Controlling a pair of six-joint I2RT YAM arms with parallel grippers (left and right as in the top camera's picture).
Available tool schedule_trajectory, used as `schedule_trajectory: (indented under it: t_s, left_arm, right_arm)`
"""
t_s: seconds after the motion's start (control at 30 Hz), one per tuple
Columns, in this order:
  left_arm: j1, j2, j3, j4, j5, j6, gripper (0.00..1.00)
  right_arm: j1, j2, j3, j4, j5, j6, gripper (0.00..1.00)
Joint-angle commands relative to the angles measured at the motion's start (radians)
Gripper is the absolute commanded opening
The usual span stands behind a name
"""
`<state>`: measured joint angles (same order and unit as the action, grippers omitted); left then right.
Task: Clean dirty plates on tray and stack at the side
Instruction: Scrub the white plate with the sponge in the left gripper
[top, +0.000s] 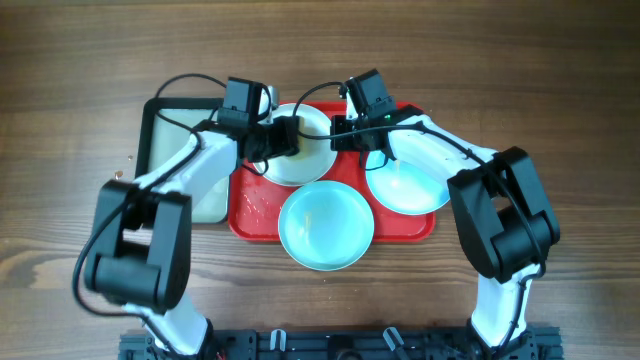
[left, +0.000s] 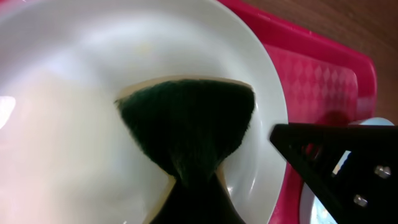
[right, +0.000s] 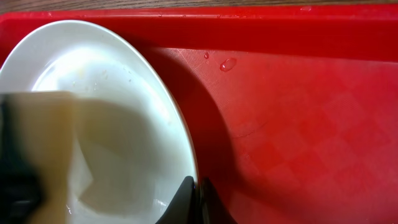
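The white plate (top: 305, 160) lies at the back of the red tray (top: 255, 215). My left gripper (top: 285, 137) is shut on a sponge (left: 186, 130), whose yellow face is toward the plate's inside (left: 74, 124). My right gripper (right: 199, 194) is shut on the white plate's rim (right: 180, 134) at its right edge. In the right wrist view the sponge's yellow side (right: 46, 155) shows at the left. One pale turquoise plate (top: 325, 225) sits at the tray's front. A second turquoise plate (top: 405, 185) rests at its right, partly under my right arm.
A smaller black-rimmed tray (top: 165, 130) with a pale inside stands left of the red tray, partly under my left arm. Water drops (right: 227, 63) lie on the red tray floor (right: 298, 124). Bare wooden table (top: 560, 90) surrounds both trays.
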<state>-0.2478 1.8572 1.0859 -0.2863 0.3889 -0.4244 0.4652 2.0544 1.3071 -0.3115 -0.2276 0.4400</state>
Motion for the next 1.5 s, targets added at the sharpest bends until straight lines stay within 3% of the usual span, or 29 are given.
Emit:
schedule_trajectory:
  t_s: [0.0,0.1,0.33,0.5,0.9,1.1,1.33,1.47]
  left_arm:
    - [0.004,-0.092,0.035,-0.064,-0.203,0.028,0.04]
    - [0.003,-0.074,0.032,-0.127,-0.31,0.029,0.04]
    - [0.0,0.064,0.03,-0.111,-0.315,0.054,0.04]
    - [-0.026,0.12,0.03,-0.107,-0.195,0.053,0.04]
    - [-0.159,0.12,0.03,-0.05,-0.183,0.022,0.04]
    - [-0.152,0.117,0.04,0.037,0.014,0.024,0.04]
    - [-0.057,-0.018,0.067,0.023,0.005,0.08,0.04]
    - [-0.008,-0.039,0.066,-0.084,-0.143,0.08,0.04]
  right_arm:
    - [0.003,0.018,0.007,0.005,0.002,-0.021,0.04]
    - [0.003,0.018,0.007,0.005,0.002,-0.021,0.04]
    - [0.003,0.018,0.007,0.005,0.002,-0.021,0.04]
    - [0.003,0.018,0.007,0.005,0.002,-0.021,0.04]
    - [0.003,0.018,0.007,0.005,0.002,-0.021,0.04]
    - [0.003,0.018,0.007,0.005,0.002,-0.021,0.04]
    - [0.003,0.018,0.007,0.004,0.002,-0.021,0.04]
    - [0.003,0.018,0.007,0.004,0.002,-0.021,0.04]
